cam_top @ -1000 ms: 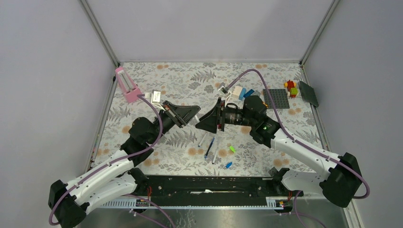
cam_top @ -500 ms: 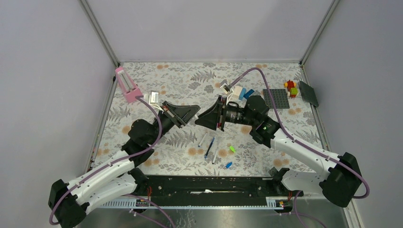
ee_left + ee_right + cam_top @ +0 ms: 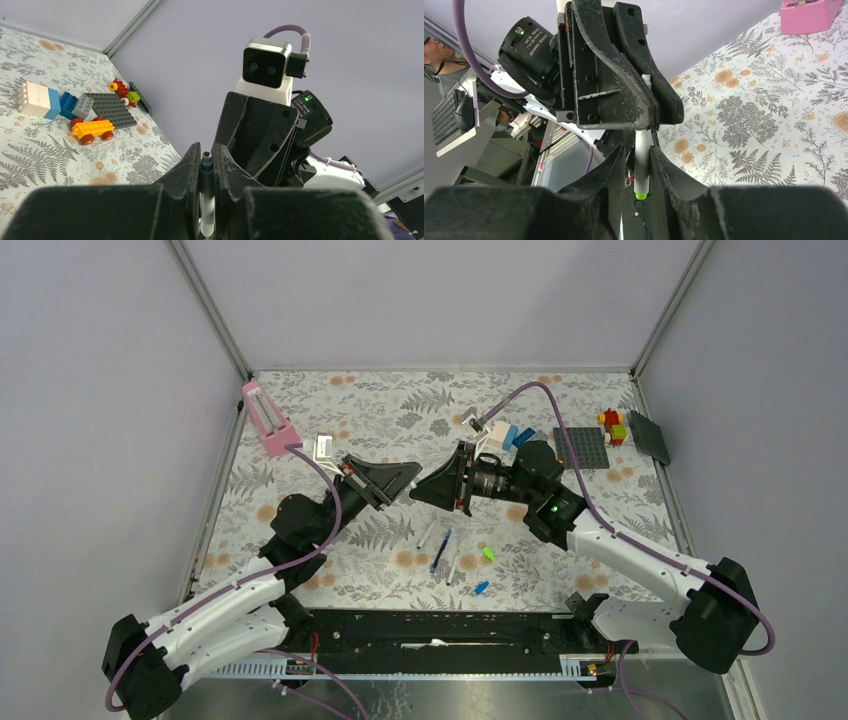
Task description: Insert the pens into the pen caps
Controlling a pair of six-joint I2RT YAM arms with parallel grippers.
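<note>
Above the floral table (image 3: 400,410) my two grippers meet tip to tip. My left gripper (image 3: 206,159) is shut on a white pen (image 3: 206,200), whose dark-collared end pokes out past the fingertips. In the right wrist view a green-ended stretch of the white pen (image 3: 640,165) reaches down between the fingers of my right gripper (image 3: 636,152). It touches the right finger and a gap shows on the left. Three more pens (image 3: 441,550) lie on the table below, with a green pen cap (image 3: 488,553) and a light blue one (image 3: 481,587) beside them.
A pink box (image 3: 268,418) stands at the back left. Toy bricks (image 3: 505,435), a grey baseplate (image 3: 580,447) and a dark plate (image 3: 650,437) sit at the back right. The table's walls close in the left, back and right sides.
My right gripper has barely moved at the left gripper's tips, its jaws narrowing around the pen's end. The left gripper has stayed shut on the pen.
</note>
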